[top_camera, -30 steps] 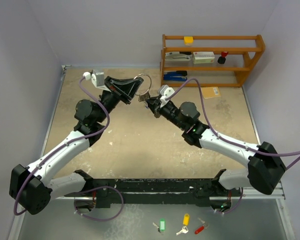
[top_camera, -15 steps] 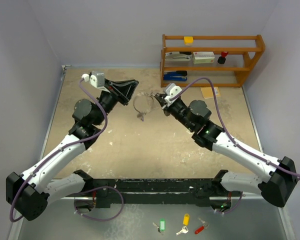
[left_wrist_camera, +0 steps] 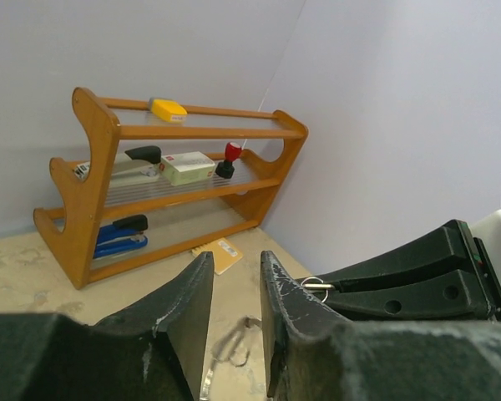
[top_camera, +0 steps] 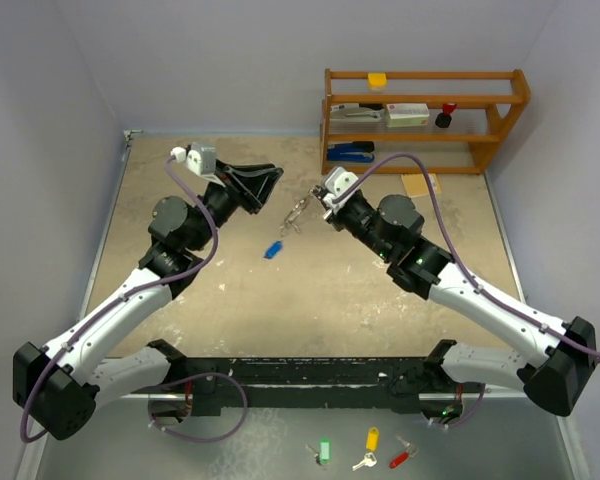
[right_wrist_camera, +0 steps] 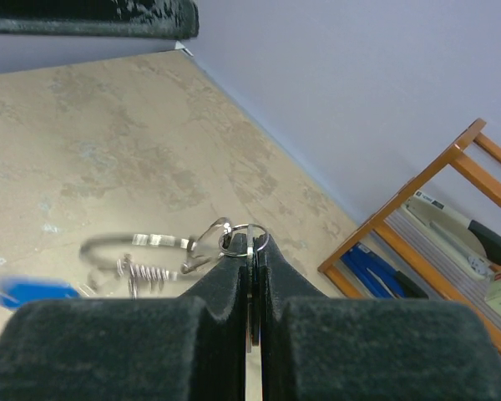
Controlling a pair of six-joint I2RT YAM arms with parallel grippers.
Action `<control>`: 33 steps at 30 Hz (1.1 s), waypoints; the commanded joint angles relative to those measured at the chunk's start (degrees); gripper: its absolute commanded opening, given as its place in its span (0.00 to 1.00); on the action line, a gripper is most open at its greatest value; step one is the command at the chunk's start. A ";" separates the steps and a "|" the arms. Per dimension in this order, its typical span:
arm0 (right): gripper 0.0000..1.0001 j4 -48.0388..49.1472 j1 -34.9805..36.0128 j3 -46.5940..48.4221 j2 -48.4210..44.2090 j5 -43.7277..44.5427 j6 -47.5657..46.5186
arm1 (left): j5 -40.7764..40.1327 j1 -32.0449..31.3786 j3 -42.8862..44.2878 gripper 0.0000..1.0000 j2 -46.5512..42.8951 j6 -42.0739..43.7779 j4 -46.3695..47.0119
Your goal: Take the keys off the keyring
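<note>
My right gripper [top_camera: 318,198] [right_wrist_camera: 252,242] is shut on a flat silver key, whose small ring [right_wrist_camera: 249,238] shows at the fingertips. The thin silver keyring [top_camera: 295,214] [right_wrist_camera: 142,243] hangs from that key to the left, blurred, with a toothed key under it. A blue-headed key [top_camera: 273,249] [right_wrist_camera: 25,292] hangs from the ring, in the air below it. My left gripper [top_camera: 273,176] [left_wrist_camera: 236,269] stands slightly open with nothing between its fingers, just left of the ring. In the left wrist view the keyring [left_wrist_camera: 232,351] shows blurred below the gap.
A wooden shelf [top_camera: 425,120] with staplers, a box and small items stands at the back right. A yellow card [top_camera: 421,184] lies in front of it. Green, yellow and red tagged keys [top_camera: 365,452] lie beyond the near table edge.
My left gripper has let go of the keyring and opened a little. The ring swung down to hang from my right gripper, which shifted right. The blue key is still on the ring.
</note>
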 commanded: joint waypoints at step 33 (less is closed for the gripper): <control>0.00 -5.17 2.49 13.51 2.59 2.78 -9.61 | 15.45 -2.51 -9.39 0.63 6.40 -2.81 33.23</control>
